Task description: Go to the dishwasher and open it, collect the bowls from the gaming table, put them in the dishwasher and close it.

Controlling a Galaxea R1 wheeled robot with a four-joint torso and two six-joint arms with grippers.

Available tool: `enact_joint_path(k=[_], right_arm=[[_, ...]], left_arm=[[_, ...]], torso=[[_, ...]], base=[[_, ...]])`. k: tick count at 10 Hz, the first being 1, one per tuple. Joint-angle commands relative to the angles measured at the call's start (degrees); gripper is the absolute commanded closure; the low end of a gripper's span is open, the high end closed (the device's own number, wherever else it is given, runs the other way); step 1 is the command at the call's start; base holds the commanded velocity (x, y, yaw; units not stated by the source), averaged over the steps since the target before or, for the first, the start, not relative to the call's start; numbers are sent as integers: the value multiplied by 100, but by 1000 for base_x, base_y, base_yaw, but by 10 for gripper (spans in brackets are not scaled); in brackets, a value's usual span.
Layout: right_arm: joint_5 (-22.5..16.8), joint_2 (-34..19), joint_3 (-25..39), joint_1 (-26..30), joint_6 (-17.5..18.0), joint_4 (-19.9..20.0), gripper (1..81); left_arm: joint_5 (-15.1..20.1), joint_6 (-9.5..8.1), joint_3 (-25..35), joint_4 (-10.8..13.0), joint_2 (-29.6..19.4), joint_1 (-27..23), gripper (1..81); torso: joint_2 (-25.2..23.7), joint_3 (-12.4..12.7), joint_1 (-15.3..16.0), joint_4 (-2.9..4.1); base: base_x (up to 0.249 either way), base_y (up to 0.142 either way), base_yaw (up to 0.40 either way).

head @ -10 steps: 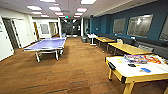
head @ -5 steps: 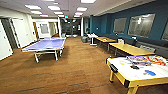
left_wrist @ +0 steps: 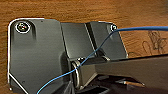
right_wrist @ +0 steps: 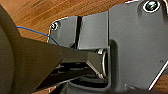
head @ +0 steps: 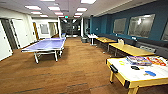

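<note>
Head view looks down a long room with a brown wood-grain floor [head: 75, 72] that lies open through the middle. On the left of that open strip stands a blue table-tennis table [head: 46, 45]; on the right, along the teal wall [head: 150, 17], runs a row of plain yellow-topped desks [head: 130, 49]. Nearest on the right is the gaming table [head: 117, 75], yellow-sided with a white top and a black goal slot on its near end. Its near corner and leg edge onto the open floor. On its top lie a black bowl [head: 135, 67] and, closer to the near edge, a blue bowl [head: 150, 73], apart from each other. Beyond them sit flat colourful printed sheets [head: 139, 60]. At the far end a doorway [head: 71, 27] opens past a white round table [head: 92, 36] and a dark bin [head: 84, 40].

Compared with a second ago, the gaming table sits at about the same size and place in the frame, as does the whole scene, so the camera has barely moved.

Both wrist views show dark robot plates over the wood floor, with a blue cable [left_wrist: 100, 50] crossing the left one. Whether either gripper is wide or narrow, I cannot tell.
</note>
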Motion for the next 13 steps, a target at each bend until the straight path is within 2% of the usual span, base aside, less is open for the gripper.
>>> enact_joint_path(k=[1, 8, 13], right_arm=[[-225, 14, 45, 246, -15, -7, 10], [-225, 23, 45, 246, -15, -16, 10], [-225, 14, 45, 246, -15, -33, 10]], left_arm=[[271, 26, 62, 77, -9, -256, 10], [297, 44, 62, 77, -9, -273, 10], [306, 35, 62, 77, -18, -282, 10]], torso=[[0, 0, 0, 0], [0, 0, -5, 0], [0, 0, -5, 0]], base=[[0, 0, 0], [0, 0, 0], [0, 0, -223]])
